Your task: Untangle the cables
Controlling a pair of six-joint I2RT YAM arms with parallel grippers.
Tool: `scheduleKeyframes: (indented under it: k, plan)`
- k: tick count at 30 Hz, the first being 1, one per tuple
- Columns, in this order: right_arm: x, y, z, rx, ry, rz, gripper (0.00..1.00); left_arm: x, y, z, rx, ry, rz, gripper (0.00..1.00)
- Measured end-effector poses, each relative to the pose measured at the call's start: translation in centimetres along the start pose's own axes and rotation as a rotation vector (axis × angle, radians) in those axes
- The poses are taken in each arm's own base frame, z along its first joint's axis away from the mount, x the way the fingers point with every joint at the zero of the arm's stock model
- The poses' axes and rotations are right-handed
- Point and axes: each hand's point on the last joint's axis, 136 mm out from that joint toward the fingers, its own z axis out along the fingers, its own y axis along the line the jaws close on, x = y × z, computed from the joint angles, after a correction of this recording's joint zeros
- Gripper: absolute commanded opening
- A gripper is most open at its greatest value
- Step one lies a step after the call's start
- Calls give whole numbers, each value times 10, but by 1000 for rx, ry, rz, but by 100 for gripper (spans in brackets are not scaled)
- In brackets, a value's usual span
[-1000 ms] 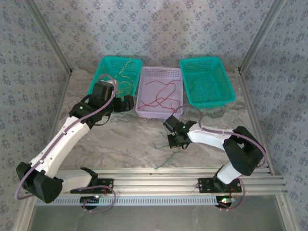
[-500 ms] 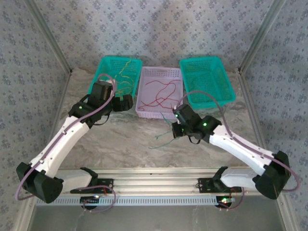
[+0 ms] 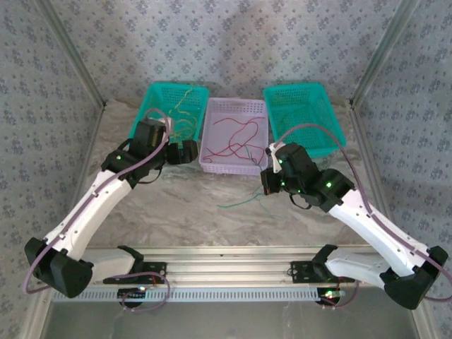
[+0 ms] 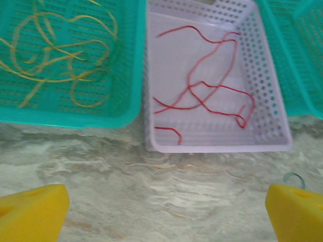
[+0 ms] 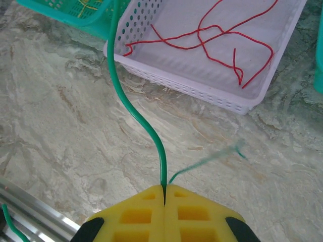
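Centre counter (image 3: 176,205), top view: R tool (image 3: 268,182) has swung from 6 o'clock front twd 1 o'clock, now just short of R basket (image 3: 305,150). Pads together, clamped on green cable (image 5: 162,166); tail trails at 8 o'clock. L tool (image 4: 162,210) spread wide, holding nothing, unmoved. Red cables (image 4: 200,97) in lilac basket (image 3: 233,169), yellow cables (image 4: 55,79) in L basket (image 3: 173,86). Assessment: green en route to R basket; sorting nearly done.

3 bskts (image 3: 229,167), 2 arms (image 3: 99,201)
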Motion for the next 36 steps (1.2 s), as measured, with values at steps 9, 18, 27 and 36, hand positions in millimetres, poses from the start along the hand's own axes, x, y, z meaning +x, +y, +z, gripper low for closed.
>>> scheduleKeyframes:
  k: [9, 18, 27, 36]
  plan:
    - [-12, -8, -21, 14, -83, 10, 0, 42, -48, 32, 224, 200, -47, 100]
    - [-75, -117, -34, 288, -222, 256, 0, 55, -61, 32, 252, 230, -23, 100]
    - [-127, -230, 42, 437, -137, 452, 0, 59, -57, 31, 221, 238, -5, 100]
    - [-139, -327, 135, 487, -20, 599, 0, 65, -56, 30, 208, 254, 10, 100]
